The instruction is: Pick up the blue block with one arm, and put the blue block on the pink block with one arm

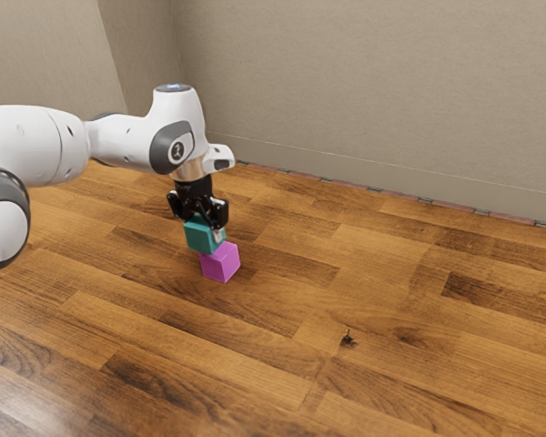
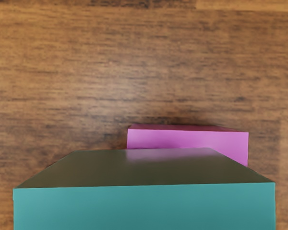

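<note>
From the side, the wood-plank surface (image 1: 391, 300) spreads wide under everything, with a pale wall (image 1: 364, 82) rising behind it. The white arm (image 1: 91, 141) reaches in and bends down to its black gripper (image 1: 203, 224). The gripper is clamped on the blue block (image 1: 198, 238), which looks more teal than blue, with a finger against each side. Directly under the hand and a little off to one side sits the pink block (image 1: 220, 262). The held block is right at its top, but I can't tell whether the two touch.

The wrist view gives what the side view cannot. The blue block (image 2: 144, 206) looms large just beneath the hand, and the pink block (image 2: 187, 140) pokes out past its far edge, so they are not squarely lined up.

Well away from the hand, a small dark mark (image 1: 348, 340) lies on the planks.
</note>
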Controlling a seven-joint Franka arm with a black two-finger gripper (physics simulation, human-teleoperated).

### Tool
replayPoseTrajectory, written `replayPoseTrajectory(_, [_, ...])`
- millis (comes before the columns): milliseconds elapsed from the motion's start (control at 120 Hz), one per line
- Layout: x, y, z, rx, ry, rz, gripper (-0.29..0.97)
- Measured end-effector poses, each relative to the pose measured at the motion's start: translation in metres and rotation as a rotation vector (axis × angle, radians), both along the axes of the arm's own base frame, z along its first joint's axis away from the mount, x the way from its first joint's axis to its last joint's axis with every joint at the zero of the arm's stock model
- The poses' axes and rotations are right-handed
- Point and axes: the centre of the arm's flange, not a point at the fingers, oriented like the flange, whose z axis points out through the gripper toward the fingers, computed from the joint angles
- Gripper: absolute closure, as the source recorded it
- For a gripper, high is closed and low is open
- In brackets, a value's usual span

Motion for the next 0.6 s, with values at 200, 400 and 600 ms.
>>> replayPoseTrajectory(200, [0.0006, 0.0011, -0.0026, 0.005, 0.004, 0.011, 0.32])
replayPoseTrajectory(400, [0.0046, 0.0018, -0.001, 0.008, -0.001, 0.019, 0.32])
replayPoseTrajectory(600, [0.0056, 0.0002, -0.0009, 0.007, -0.002, 0.022, 0.32])
